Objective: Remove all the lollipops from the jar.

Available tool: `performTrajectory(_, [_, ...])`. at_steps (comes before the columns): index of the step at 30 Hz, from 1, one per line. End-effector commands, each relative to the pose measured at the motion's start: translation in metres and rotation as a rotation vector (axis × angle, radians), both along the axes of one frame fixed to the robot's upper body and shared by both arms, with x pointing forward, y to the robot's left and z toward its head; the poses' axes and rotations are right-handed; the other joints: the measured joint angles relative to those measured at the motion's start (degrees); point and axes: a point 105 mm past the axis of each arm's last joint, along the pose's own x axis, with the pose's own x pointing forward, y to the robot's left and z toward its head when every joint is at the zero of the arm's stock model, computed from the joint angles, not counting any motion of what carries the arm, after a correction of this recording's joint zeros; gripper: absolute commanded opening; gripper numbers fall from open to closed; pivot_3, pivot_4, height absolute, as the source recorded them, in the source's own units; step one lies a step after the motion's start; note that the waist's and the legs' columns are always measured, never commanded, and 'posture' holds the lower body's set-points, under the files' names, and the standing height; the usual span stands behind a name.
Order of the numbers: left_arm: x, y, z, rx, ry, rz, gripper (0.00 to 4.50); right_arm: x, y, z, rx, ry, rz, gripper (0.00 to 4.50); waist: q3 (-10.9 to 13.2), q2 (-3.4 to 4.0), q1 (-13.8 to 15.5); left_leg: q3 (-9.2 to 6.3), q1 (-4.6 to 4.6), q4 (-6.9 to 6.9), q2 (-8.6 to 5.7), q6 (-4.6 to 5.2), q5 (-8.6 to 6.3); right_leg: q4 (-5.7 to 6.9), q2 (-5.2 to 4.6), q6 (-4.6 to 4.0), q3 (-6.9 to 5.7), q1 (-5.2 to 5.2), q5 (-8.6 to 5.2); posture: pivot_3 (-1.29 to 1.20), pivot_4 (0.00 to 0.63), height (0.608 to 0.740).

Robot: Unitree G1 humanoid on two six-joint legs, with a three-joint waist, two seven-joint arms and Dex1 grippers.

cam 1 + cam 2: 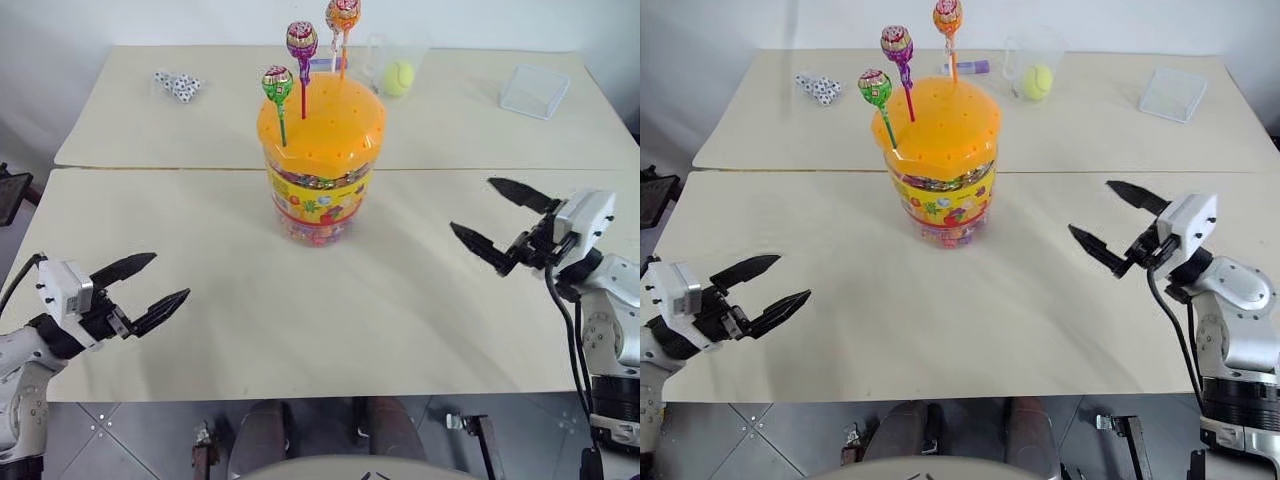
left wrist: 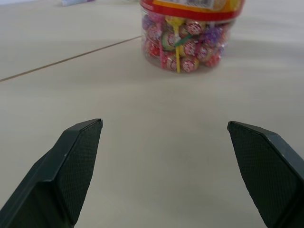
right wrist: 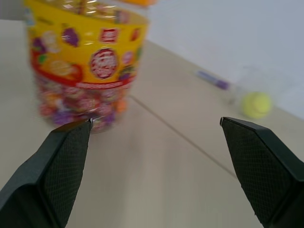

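Still untouched, the large clear plastic jar (image 1: 320,170) with its domed orange hole-dotted lid and yellow-red label stands near the middle of the pale beige table (image 1: 300,320), just on my side of the seam between the two tabletops. Three lollipops rise from the lid's holes on thin sticks: the green-wrapped one (image 1: 277,84) nearest and to the left, the purple-wrapped one (image 1: 301,41) behind it, the orange-wrapped one (image 1: 343,14) farthest and to the right.

I have the left gripper (image 1: 146,285) low at the near left and the right gripper (image 1: 502,218) at the near right, both well apart from the jar, both with black fingers spread wide and holding nothing. Each points inward toward the jar.

At the far side lie a yellow-green tennis ball (image 1: 398,77) inside a small clear cup (image 1: 392,58), a flat clear plastic lid or tray (image 1: 535,91) to the far right, and a cluster of small black-and-white pieces (image 1: 177,85) to the far left.

As I judge it, no lollipop has come out; this is the approach before the first pick. My next move calls for lifting one gripper to stick height, bringing it in around a stick below the candy head, closing, and drawing straight up so the jar does not tip. The green one looks easiest for the left gripper.
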Motion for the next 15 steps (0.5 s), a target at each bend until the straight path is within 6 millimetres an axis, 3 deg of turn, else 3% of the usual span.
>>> performTrajectory(1, [0.001, -0.007, 0.018, -0.032, -0.038, -0.04, 4.47, -0.009, 0.004, 0.012, 0.029, -0.028, 0.044, 4.5, 0.0, 0.0, 0.01, 0.0, 0.0, 0.0, -0.01, 0.0, 0.0, 0.0, 0.0, 0.0, 0.01, 0.0, 0.0, 0.0, 0.15, 0.74])
performTrajectory(3, [0.003, -0.01, 0.037, -0.107, -0.056, -0.096, 4.47, -0.022, 0.015, 0.03, 0.093, -0.072, 0.104, 4.5, 0.0, 0.0, 0.01, 0.0, 0.01, 0.0, 0.0, 0.0, 0.0, 0.0, 0.0, 0.0, 0.0, 0.0, 0.0, 0.0, 0.15, 0.74])
performTrajectory(7, [0.018, -0.031, 0.107, -0.336, -0.116, -0.316, 4.47, -0.059, 0.039, 0.083, 0.277, -0.205, 0.229, 4.5, 0.02, -0.01, 0.82, -0.23, -0.15, 0.19, 0.04, -0.04, 0.02, 0.14, 0.01, 0.0, -0.1, -0.02, 0.0, 0.0, 0.15, 0.74])
performTrajectory(11, [0.044, -0.07, 0.133, -0.318, -0.17, -0.449, 4.47, -0.078, 0.051, 0.104, 0.365, -0.252, 0.251, 4.5, -0.09, 0.03, 1.41, -0.27, -0.04, 0.43, 0.01, -0.01, -0.15, 0.17, 0.02, 0.03, -0.1, 0.19, 0.02, 0.0, 0.15, 0.74])
performTrajectory(15, [0.056, -0.103, 0.144, -0.312, -0.161, -0.559, 4.47, -0.083, 0.057, 0.105, 0.364, -0.265, 0.243, 4.5, -0.07, 0.0, 1.42, -0.25, -0.16, 0.51, -0.06, 0.02, -0.17, 0.15, 0.03, 0.06, -0.1, 0.16, 0.03, 0.0, 0.15, 0.74])
